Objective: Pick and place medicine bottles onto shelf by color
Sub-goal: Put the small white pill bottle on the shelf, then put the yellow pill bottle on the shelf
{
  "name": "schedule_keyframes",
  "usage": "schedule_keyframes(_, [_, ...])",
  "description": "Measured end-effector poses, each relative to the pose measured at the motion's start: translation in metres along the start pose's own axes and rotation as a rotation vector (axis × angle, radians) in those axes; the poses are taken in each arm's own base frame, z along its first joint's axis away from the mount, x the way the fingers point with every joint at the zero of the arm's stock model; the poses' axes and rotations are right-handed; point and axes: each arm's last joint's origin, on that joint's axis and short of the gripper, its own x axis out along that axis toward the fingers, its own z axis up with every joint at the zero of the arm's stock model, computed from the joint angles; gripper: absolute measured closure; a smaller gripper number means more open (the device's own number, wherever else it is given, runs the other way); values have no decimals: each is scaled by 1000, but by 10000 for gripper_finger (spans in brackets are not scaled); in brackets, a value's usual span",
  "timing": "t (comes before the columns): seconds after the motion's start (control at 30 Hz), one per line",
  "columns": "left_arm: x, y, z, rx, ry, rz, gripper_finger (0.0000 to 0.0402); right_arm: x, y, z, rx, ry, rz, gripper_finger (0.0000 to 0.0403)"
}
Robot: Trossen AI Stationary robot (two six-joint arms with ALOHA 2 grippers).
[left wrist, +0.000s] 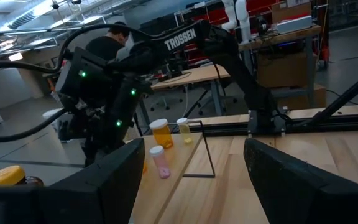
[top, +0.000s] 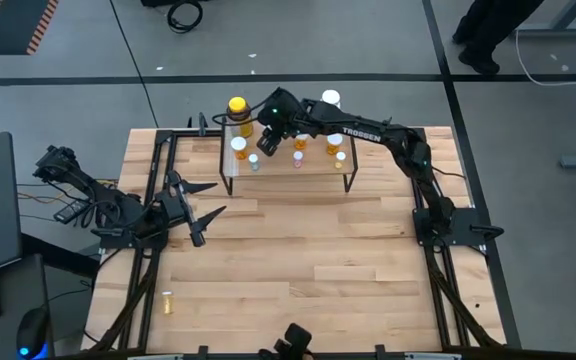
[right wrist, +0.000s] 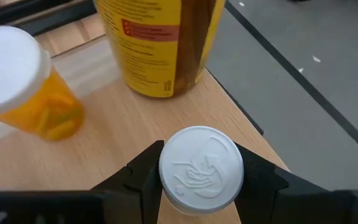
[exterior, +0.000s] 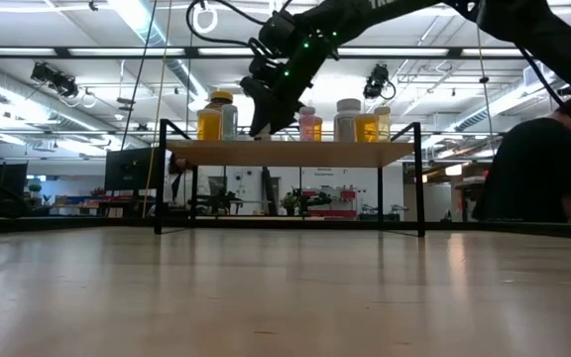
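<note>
We find the right gripper (right wrist: 199, 180) clamped on a round white-capped bottle (right wrist: 201, 169) above the light wooden plank shelf on thin black legs (top: 313, 165), close to its edge beside the big glossy yellow cylindrical bottle (right wrist: 160, 43) and an orange translucent vial with a smooth white cap (right wrist: 27, 87). In our judgement, a release this near the rim risks a topple onto the floor side, or a knock against neighbours. The left gripper (left wrist: 197, 180) waits open over the tabletop.
</note>
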Motion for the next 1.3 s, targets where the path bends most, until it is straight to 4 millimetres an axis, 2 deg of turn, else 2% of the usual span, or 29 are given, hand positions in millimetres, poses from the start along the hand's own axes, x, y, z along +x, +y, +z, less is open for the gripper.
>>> schedule_keyframes(0.23, [0, 0, 0, 0, 0, 0, 118, 0, 0, 0, 31, -6, 4, 235])
schedule_keyframes(0.73, [0, 0, 0, 0, 0, 0, 118, -3, -1, 0, -4, 14, -4, 169])
schedule_keyframes(0.83, [0, 0, 0, 1, 1, 0, 118, -16, -1, 6, -6, -13, -1, 155])
schedule_keyframes(1.07, [0, 0, -2, -16, 10, -3, 118, -60, 0, 17, 9, -55, 10, 118])
schedule_keyframes(1.3, [0, -1, -5, -61, 35, -8, 118, -93, 28, 6, -57, 32, 65, 103])
